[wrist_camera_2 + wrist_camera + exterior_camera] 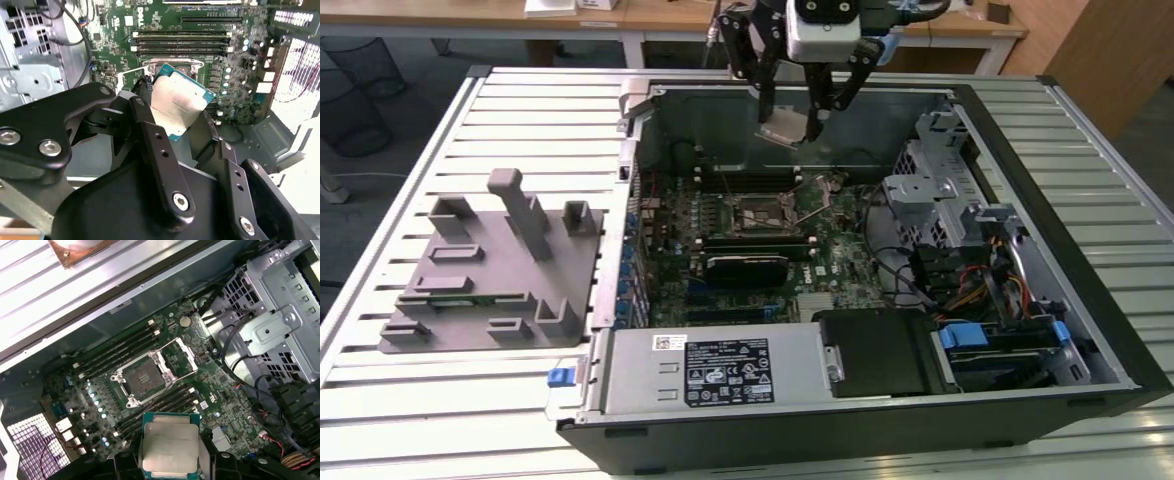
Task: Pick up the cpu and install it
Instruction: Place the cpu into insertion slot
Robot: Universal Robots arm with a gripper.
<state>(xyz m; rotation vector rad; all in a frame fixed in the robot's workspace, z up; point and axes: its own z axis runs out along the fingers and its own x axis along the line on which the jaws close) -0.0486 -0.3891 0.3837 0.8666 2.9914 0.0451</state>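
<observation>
My gripper [790, 128] is shut on the cpu [785, 131], a small flat square chip with a silver-grey top and a teal-green rim. It hangs tilted above the back part of the open computer case. In both wrist views the cpu [181, 102] [170, 446] sits between the black fingers [150, 135]. Below and ahead of it lies the open socket [142, 377] on the green motherboard, its metal frame and lever swung up and its middle bare. In the exterior view the socket [767, 215] is toward the front of the case from the cpu.
A grey plastic tray [474, 300] with upright blocks lies at the exterior view's left on the slatted table. Inside the case are memory slots [120, 347], a metal drive cage [941, 190], cables [961, 280] and the power supply [720, 368].
</observation>
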